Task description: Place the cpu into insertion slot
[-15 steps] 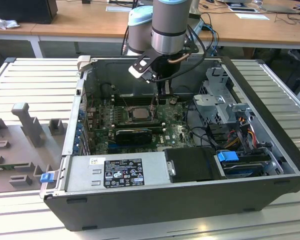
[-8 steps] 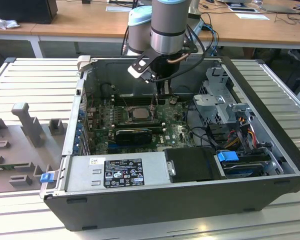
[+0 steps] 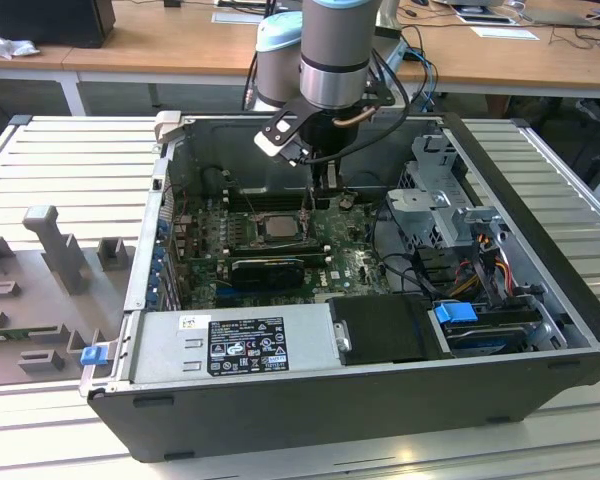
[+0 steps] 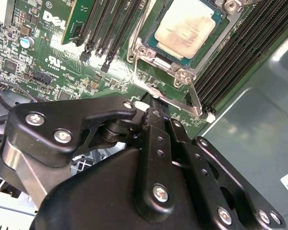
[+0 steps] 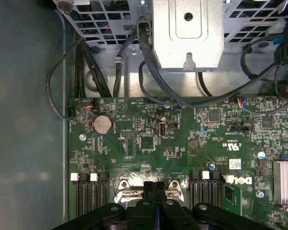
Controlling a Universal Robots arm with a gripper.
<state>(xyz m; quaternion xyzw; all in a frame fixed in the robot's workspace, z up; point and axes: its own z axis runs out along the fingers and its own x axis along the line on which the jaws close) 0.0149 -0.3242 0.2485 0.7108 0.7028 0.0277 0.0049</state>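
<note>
Starting at the exterior view's left, grey moulded fixtures [image 3: 55,250] lie on the ribbed tabletop [image 3: 70,140], beside the open computer case [image 3: 380,410]. A silver power supply [image 3: 230,345] runs along the case's near wall. Further to the exterior view's right are a blue latch [image 3: 456,313] and a metal drive cage [image 3: 440,200] with loose black cables [image 5: 86,62] around it.

Near the centre of the green board [image 3: 355,265], the cpu [image 3: 278,226] lies in the insertion slot [image 4: 163,72], its pale top inside the shiny metal frame. In the second wrist view, long black memory slots [image 4: 240,52] flank the socket, and the thin lever [image 4: 196,98] runs along one edge.

The gripper [image 3: 325,190] hangs just to the exterior view's right of the slot, close to its frame and apart from the cpu; whether it touches the frame I cannot tell. In both wrist views its fingers [image 5: 149,191] are pressed together with nothing between them.
</note>
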